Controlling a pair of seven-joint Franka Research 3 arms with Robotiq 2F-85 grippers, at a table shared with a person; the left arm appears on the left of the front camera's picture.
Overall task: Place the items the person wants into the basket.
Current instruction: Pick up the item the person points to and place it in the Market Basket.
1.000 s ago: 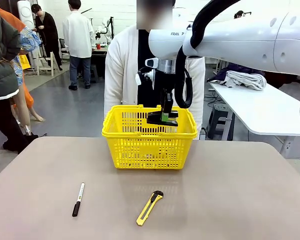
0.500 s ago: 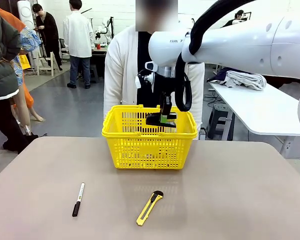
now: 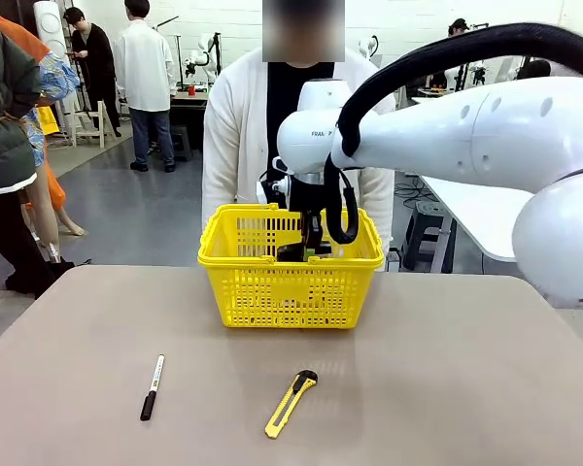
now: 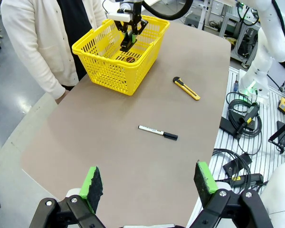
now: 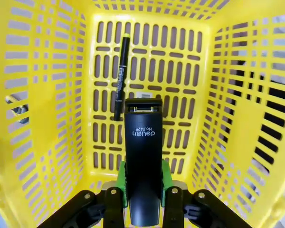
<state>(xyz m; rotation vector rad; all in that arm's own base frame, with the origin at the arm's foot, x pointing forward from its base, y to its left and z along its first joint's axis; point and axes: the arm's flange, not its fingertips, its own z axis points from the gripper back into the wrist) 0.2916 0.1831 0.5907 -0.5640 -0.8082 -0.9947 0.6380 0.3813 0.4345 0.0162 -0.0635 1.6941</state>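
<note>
basket (image 3: 290, 282) on grey-brown table (image 3: 447, 369) | right gripper (image 5: 143, 183) clamps stapler (image 5: 142, 156) | left gripper (image 4: 149, 183) agape

A robotics lab: white robot arms on stands (image 3: 206, 53) at far workbenches, loose black cables (image 4: 242, 111) on a perforated metal bench, grey polished floor (image 3: 141, 209).

The yellow lattice plastic shopping basket (image 3: 290, 282) stands on the grey-brown table (image 3: 447, 388), at its far side, in front of the person in a white cardigan (image 3: 235, 126). Inside it lies the slim black pen with a yellow tip (image 5: 120, 78). Above the pen, the right gripper (image 5: 143, 183) holds the black stapler (image 5: 142, 161) within the basket walls. Nearer the robot lie the white-barrelled marker with a black cap (image 3: 152, 386) to the left and the yellow-and-black utility knife (image 3: 291, 403) to its right.
</note>
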